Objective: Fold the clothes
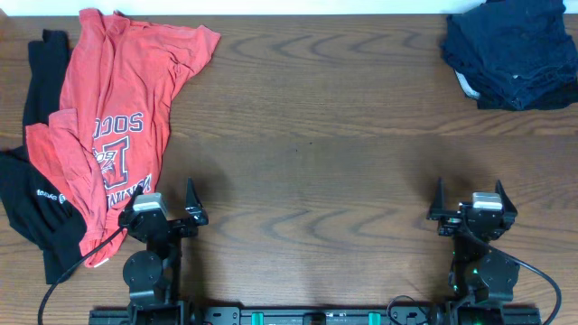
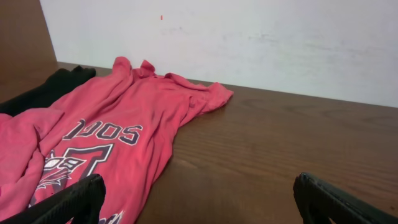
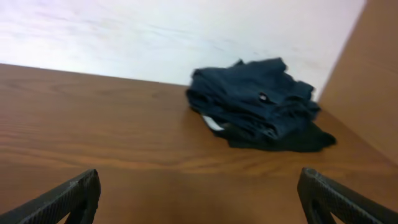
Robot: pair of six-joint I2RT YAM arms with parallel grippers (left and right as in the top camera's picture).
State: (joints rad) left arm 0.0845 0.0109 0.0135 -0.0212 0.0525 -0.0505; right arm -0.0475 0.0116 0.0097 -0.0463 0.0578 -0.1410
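1. Left claw (image 2: 199,183) is spread wide, holding nothing, near the surface's (image 1: 316,135) near-left corner.
2. Right claw (image 3: 199,177) is spread too, gripping nothing.
3. Red T-shirt (image 1: 117,99) lies rumpled along the left edge, its lettering partly folded under, and hides part of a black top (image 1: 36,199).
4. Dark blue pile (image 1: 510,54) sits blurred in the far right corner.

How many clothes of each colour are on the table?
Red-orange T-shirt: 1
Black top: 1, partly under the red one
Dark blue pile: 1 pile; the pieces in it cannot be counted
Total: 3
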